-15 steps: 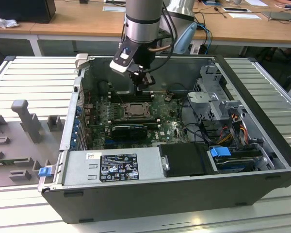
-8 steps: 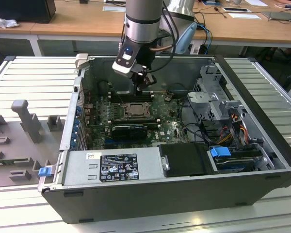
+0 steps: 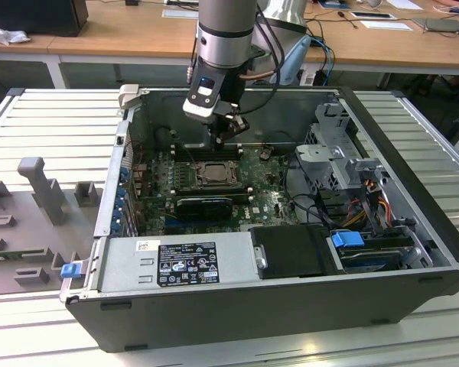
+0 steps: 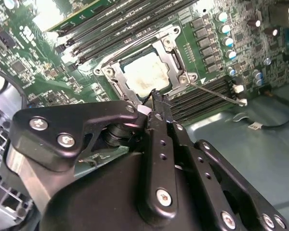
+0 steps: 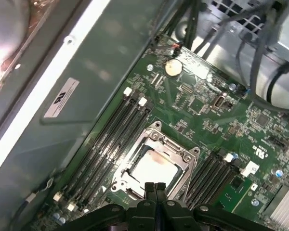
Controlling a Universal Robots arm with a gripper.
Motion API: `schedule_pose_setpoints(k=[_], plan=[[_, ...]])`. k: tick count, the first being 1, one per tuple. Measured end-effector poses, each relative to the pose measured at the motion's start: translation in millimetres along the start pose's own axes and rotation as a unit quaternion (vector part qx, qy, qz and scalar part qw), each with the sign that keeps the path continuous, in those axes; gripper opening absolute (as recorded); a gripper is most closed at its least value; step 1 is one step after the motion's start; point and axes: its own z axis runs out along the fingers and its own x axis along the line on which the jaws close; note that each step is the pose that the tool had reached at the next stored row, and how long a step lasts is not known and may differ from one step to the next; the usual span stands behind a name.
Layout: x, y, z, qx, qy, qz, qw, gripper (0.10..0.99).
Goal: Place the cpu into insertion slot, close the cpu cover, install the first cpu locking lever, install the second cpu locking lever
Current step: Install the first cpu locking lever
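Note:
The cpu (image 5: 153,169) lies in the insertion slot (image 3: 214,174), its pale face showing through the square opening of the cpu cover (image 5: 179,153). The cover's silvery frame (image 4: 177,54) lies down flat over the cpu (image 4: 145,77). A thin silvery locking lever (image 4: 216,93) sticks out sideways from one corner of the socket. My black gripper (image 5: 155,188) hangs just above the socket's edge with its fingertips pressed together and nothing visible between them. In the exterior view the gripper (image 3: 231,131) hovers a little above and behind the socket.
Long black memory slots (image 5: 118,127) flank the socket on both sides. The case's grey wall (image 5: 86,86) rises close behind the board. Cables and a drive cage (image 3: 344,164) fill the exterior view's right, and a power supply (image 3: 180,261) lies at the front.

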Motion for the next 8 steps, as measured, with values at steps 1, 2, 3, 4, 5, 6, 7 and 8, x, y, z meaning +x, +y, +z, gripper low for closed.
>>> schedule_pose_setpoints(k=[1,2,3,4,5,6,7,8], plan=[[0.0,0.0,0.0,0.0002,0.0001,-0.007,1.0000,0.106],[0.0,0.0,0.0,0.0006,0.0002,-0.015,0.9999,0.106],[0.0,0.0,0.0,0.0008,0.0003,-0.021,0.9998,0.106],[0.0,0.0,0.0,0.0013,0.0004,-0.034,0.9994,0.106],[0.0,0.0,0.0,0.0016,0.0005,-0.041,0.9992,0.106],[0.0,0.0,0.0,0.0018,0.0006,-0.047,0.9989,0.106],[0.0,0.0,0.0,0.0021,0.0007,-0.053,0.9986,0.106],[0.0,0.0,0.0,0.0023,0.0008,-0.059,0.9982,0.106]])
